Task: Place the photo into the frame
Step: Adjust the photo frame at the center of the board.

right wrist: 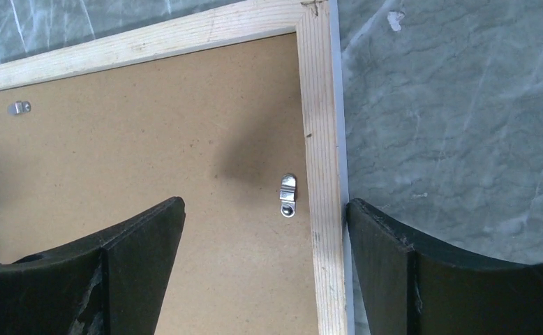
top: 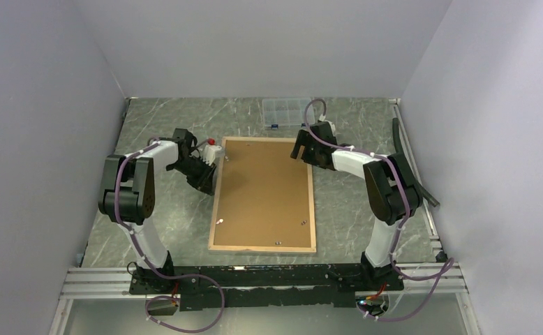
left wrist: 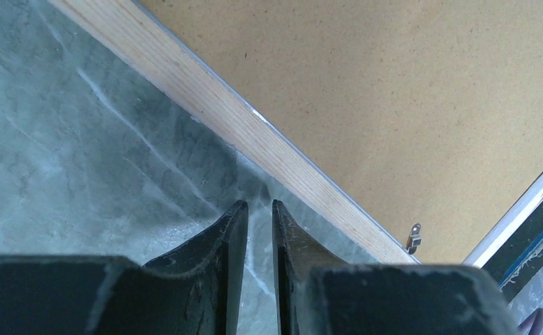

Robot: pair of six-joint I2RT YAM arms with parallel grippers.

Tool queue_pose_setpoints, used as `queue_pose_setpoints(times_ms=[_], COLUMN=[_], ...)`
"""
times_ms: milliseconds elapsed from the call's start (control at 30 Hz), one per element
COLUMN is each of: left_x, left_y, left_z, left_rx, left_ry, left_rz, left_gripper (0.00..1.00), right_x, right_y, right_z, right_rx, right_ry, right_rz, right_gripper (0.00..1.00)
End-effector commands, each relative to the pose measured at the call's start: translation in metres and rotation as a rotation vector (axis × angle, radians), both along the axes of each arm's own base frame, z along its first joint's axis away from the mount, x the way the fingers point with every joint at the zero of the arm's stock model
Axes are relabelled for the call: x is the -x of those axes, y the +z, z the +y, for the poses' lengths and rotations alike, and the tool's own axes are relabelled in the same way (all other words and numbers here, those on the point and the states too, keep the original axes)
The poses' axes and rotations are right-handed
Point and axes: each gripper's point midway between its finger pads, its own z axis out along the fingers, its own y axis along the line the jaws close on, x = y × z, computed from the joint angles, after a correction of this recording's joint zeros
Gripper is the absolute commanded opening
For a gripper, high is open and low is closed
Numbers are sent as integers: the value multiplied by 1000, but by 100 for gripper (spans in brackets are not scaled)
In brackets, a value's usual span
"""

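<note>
The frame (top: 313, 202) lies back-up on the table, its light wood border round a brown backing board (top: 265, 188). The photo is hidden. My left gripper (top: 204, 183) sits low at the frame's left rail (left wrist: 255, 136), just outside it. It (left wrist: 259, 204) stands open by a narrow gap, with only table showing between the fingers. My right gripper (top: 302, 150) is over the far right corner. It (right wrist: 265, 202) is wide open and straddles the right rail (right wrist: 321, 139), one finger over the backing board (right wrist: 150, 139), the other outside the rail. A metal clip (right wrist: 287, 195) lies between them.
A small clear compartment box (top: 287, 112) stands at the back of the table. A small white object with a red top (top: 213, 146) is mounted on my left gripper. A dark rail (top: 408, 160) runs along the table's right side. Walls enclose three sides.
</note>
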Motion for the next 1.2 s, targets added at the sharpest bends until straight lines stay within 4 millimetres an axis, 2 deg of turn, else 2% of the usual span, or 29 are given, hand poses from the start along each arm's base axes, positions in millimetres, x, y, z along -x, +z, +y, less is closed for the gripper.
queue_pose_setpoints(times_ms=[0, 167, 367, 500, 667, 900, 1000, 1067, 1167], left_x=[10, 16, 25, 34, 51, 77, 81, 78, 61], left_y=[-12, -22, -19, -18, -19, -3, 6, 17, 50], left_z=[-2, -14, -26, -35, -34, -36, -32, -27, -17], left_rx=[-28, -44, -22, -13, -19, 34, 19, 7, 53], left_ry=[-40, -77, -116, -170, -225, -293, -312, -318, -270], left_rz=[13, 21, 21, 22, 54, 104, 119, 121, 106], left_gripper=[26, 26, 25, 25, 24, 24, 25, 27, 33], right_x=[-10, -13, -7, -7, 1, 14, 5, -6, -10], right_y=[19, 20, 23, 21, 19, 20, 26, 42, 60], right_z=[21, 37, 63, 98, 138, 200, 191, 170, 124], right_rx=[-91, -146, -191, -202, -223, -297, -237, -192, -116], right_ry=[49, 100, 180, 265, 336, 507, 484, 436, 333], right_rz=[-34, -34, -36, -16, -12, 8, 1, -39, -57], right_gripper=[88, 85, 81, 80, 80, 80, 83, 87, 93])
